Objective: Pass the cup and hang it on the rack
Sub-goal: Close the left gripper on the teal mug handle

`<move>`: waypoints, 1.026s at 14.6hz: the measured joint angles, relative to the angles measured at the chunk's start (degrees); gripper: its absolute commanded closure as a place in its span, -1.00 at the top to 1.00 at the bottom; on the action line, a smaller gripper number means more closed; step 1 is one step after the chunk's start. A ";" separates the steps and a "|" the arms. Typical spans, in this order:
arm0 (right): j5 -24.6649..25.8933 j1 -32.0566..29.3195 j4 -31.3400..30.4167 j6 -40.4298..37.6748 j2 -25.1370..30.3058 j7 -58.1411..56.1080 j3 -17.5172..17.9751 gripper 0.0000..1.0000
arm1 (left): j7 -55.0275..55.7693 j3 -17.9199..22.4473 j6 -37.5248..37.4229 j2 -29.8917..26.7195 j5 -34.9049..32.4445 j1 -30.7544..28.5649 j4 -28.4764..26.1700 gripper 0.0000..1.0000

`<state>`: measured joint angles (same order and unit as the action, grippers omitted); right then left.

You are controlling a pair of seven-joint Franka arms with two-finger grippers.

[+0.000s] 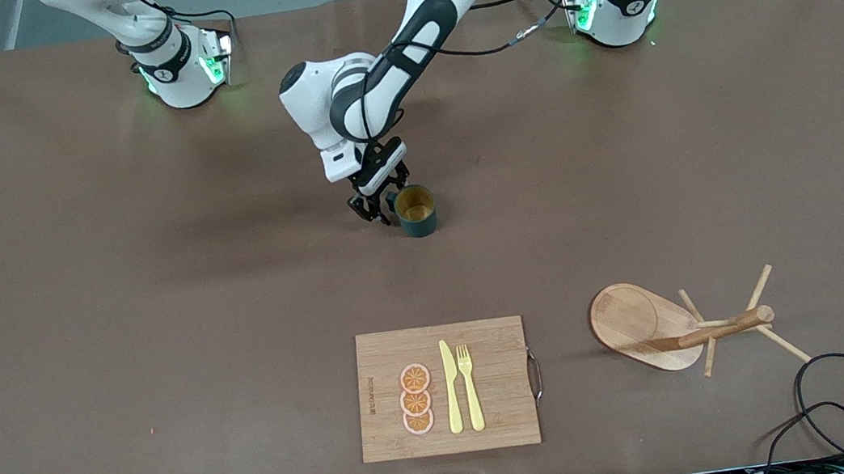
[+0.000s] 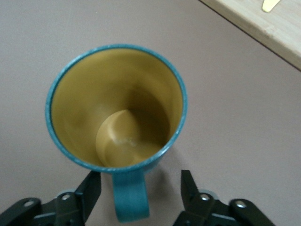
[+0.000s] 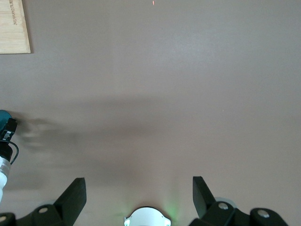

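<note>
Nearest the front camera, a bamboo cutting board (image 1: 446,389) with a yellow knife (image 1: 451,386), a yellow fork (image 1: 470,387) and three orange slices (image 1: 416,398); beside it, toward the left arm's end of the tabletop (image 1: 116,326), the rack (image 1: 686,326), standing upright with post and pegs rising from the oval base. Farther back, near mid-table, the cup (image 1: 416,210), upright, mouth up, yellow-tan inside empty. Right at its handle, the left hand (image 2: 141,188), down at cup level, fingers (image 2: 91,188) apart and set either side of the handle with a gap on each side, nothing gripped yet. Step in hand, by the look of it: the first pickup, just short of the grasp. Next called for: closing on the handle squarely, then lifting without tipping. Farthest back, the right hand (image 3: 138,193), wide open, empty, waiting high over bare tabletop near its own base. Worth noting for later: the upright rack offers pegs for hanging.
</note>
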<state>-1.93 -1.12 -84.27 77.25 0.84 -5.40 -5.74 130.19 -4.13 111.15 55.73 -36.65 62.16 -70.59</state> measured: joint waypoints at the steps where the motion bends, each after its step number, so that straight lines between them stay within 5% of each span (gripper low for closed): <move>1: 0.03 0.00 0.00 0.08 0.00 -0.21 0.00 1.00 | 0.00 0.01 0.05 0.22 0.00 0.00 0.00 0.46; 11: 0.88 0.00 0.00 0.18 0.00 -0.74 0.21 1.00 | 0.00 0.01 0.10 0.46 0.00 -0.02 0.63 -0.85; 15: 0.90 0.00 0.00 0.18 0.00 -0.81 0.26 1.00 | -0.10 0.05 0.01 0.13 0.00 -0.14 1.24 -0.98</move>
<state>-1.03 -1.12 -84.27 77.43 0.84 -6.21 -5.48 130.09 -4.07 111.17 55.85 -36.65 62.03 -69.35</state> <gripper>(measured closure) 0.000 0.789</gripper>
